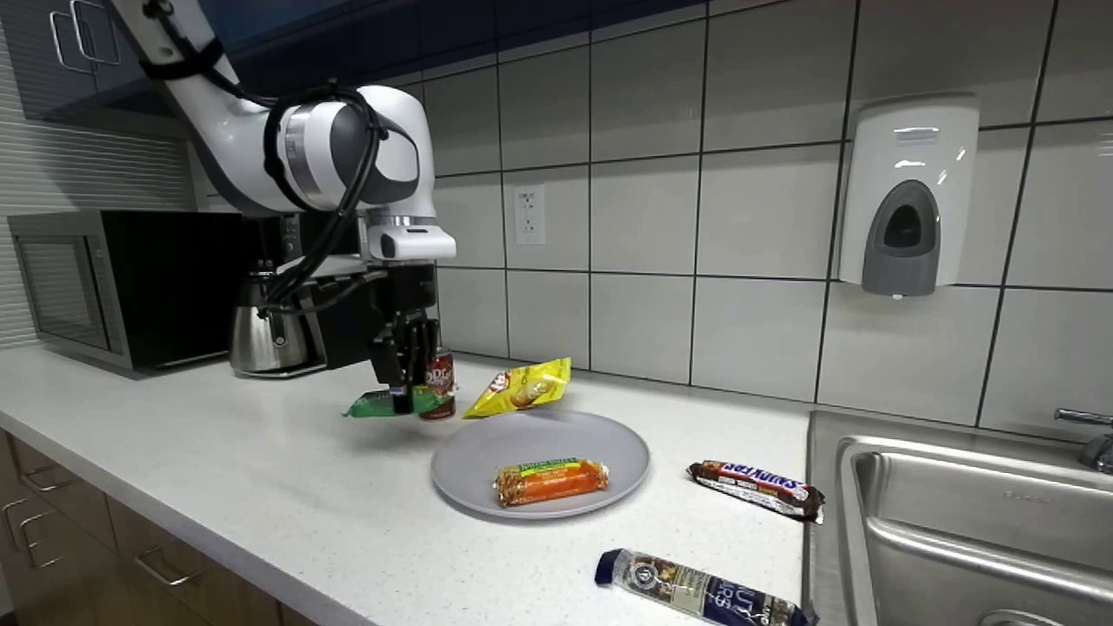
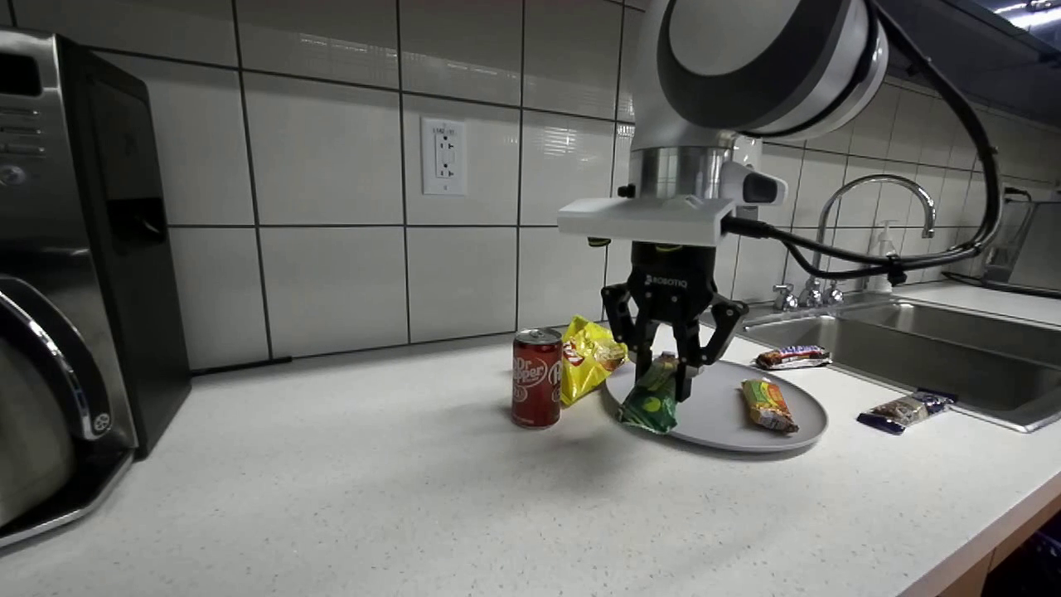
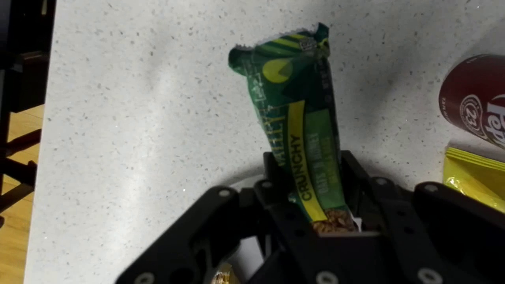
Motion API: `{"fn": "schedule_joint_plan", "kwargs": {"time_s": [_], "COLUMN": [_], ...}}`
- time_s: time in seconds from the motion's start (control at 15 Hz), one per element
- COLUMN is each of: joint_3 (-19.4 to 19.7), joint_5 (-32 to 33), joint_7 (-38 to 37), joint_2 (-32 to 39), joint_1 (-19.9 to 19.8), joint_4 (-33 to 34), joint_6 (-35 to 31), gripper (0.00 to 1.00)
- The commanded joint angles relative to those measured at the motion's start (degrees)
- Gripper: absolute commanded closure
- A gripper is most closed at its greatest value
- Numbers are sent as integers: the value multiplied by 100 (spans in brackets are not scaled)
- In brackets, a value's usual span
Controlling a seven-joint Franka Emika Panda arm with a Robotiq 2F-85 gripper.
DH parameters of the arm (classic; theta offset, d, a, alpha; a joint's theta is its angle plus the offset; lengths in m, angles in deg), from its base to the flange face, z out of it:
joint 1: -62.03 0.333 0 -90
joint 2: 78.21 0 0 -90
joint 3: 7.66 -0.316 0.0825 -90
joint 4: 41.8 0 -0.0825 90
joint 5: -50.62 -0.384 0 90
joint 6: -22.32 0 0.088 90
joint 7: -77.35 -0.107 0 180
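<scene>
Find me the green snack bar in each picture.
In an exterior view: green bar, left of center, below mid-height.
In an exterior view: green bar, right of center, below mid-height.
In the wrist view: green bar, near center, in the gripper.
Shared landmark: yellow bag, visible in all three.

"CRUNCHY" on green wrapper (image 3: 302,130)

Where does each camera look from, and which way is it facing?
An exterior view: sits near the coffee maker, looking towards the sink; arm and pincer show.
An exterior view: sits towards the sink end, looking over the counter to the microwave; arm and pincer show here too.
Wrist view: sits on the arm, looking down at the held green bar; just the pincer shows.
Both exterior views share the plate and can.
</scene>
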State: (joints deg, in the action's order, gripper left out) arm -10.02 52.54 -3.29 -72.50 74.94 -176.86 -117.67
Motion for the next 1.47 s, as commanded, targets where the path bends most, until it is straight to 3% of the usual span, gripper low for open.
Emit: {"fn": "schedule_joint_plan", "kwargs": {"time_s": [0.0, 0.53, 1.4], "joint_3": [-123, -63, -36], "joint_5": [-99, -76, -17], "joint_7": [674, 2234, 3751], "joint_2": [-344, -519, -266], "joint_1": [-233, -487, -672], "joint_4": [-179, -111, 200], "joint_6": [344, 1049, 1553], "gripper": [84, 84, 84]}}
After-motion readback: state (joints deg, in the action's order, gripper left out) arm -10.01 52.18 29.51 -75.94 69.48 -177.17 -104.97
